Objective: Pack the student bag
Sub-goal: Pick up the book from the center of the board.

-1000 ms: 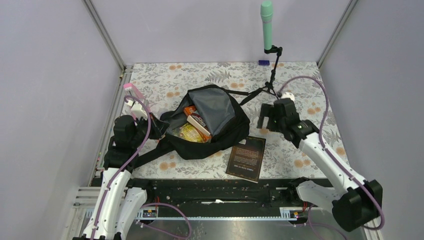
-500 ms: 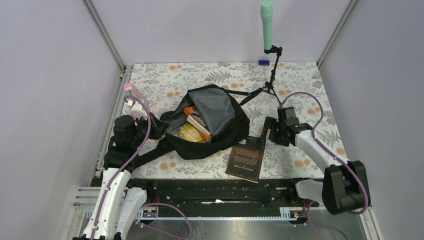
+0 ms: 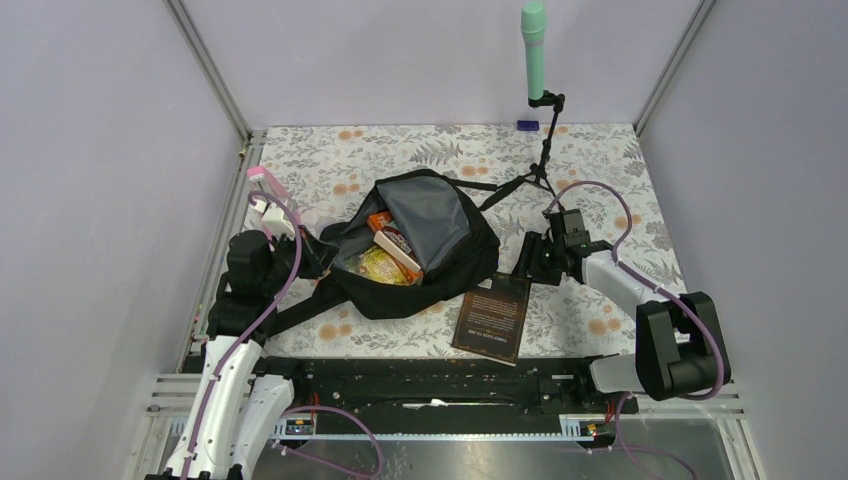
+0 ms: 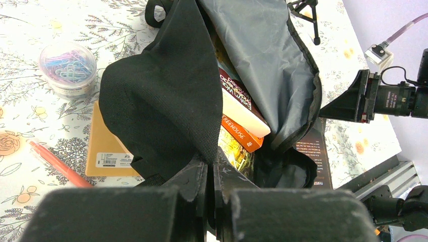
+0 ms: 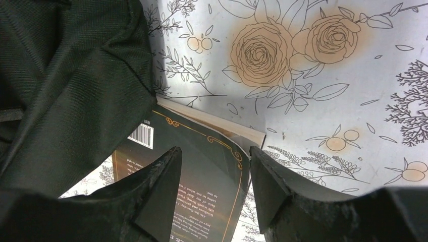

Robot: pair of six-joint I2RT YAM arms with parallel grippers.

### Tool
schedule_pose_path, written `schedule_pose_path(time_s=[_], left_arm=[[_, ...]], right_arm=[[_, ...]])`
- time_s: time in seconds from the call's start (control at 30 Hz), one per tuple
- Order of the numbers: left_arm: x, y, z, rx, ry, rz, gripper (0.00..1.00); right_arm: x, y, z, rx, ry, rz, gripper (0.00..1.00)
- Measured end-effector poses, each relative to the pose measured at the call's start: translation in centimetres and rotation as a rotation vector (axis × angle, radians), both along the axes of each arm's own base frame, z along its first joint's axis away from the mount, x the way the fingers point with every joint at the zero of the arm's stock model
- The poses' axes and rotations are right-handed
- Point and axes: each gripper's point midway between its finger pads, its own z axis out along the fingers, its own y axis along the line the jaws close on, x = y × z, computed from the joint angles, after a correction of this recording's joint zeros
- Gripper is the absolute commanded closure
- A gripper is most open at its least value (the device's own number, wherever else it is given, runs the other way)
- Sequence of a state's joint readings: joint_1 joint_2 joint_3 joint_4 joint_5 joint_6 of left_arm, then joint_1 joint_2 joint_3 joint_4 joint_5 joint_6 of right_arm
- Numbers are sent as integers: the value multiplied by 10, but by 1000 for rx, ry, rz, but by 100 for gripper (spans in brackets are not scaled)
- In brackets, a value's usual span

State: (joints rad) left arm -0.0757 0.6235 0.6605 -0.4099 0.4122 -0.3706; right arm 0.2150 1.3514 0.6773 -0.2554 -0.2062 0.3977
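Student bag (image 3: 468,258): large, soft, black fabric with grey lining. It lies slumped on the surface (image 3: 330,160), main compartment unzipped and gaping upward, partly filled. The left pincer (image 4: 211,174) clamps its black rim flap. Its right side lies just left of the spread right pincer (image 5: 212,156).

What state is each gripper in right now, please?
Left gripper: shut on a black flap of the student bag.
Right gripper: open above a corner of the dark book, holding nothing.
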Motion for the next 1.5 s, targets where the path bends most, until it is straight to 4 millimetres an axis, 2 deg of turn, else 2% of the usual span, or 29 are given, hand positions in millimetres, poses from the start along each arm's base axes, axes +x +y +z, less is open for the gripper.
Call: schedule_pose_path(time_s=[0.2,0.5,0.73,1.03,1.1,1.2,1.27,1.3,1.37,1.5], left_arm=[[0,0,0,0,0,0,100],[0,0,0,0,0,0,100],[0,0,0,0,0,0,100],[0,0,0,0,0,0,100],[0,0,0,0,0,0,100],[0,0,0,0,0,0,100],[0,0,0,0,0,-1,100],[0,0,0,0,0,0,98],[0,1,0,2,1,4,86],[4,6,-5,21,14,37,57]], right_arm=[[0,1,-5,-3,16,12,46],[-3,7,-2,33,19,34,60],[-6,11,-1,56,22,49,61],[-10,12,-12,56,65,58,60],[-11,13,-12,59,70,62,67],[-12,12,-14,56,74,65,88],[-12,12,-14,54,72,66,98],[-12,12,-13,54,71,63,100],[-12,9,-8,44,49,49,100],[-10,-3,12,4,-39,-3,100]])
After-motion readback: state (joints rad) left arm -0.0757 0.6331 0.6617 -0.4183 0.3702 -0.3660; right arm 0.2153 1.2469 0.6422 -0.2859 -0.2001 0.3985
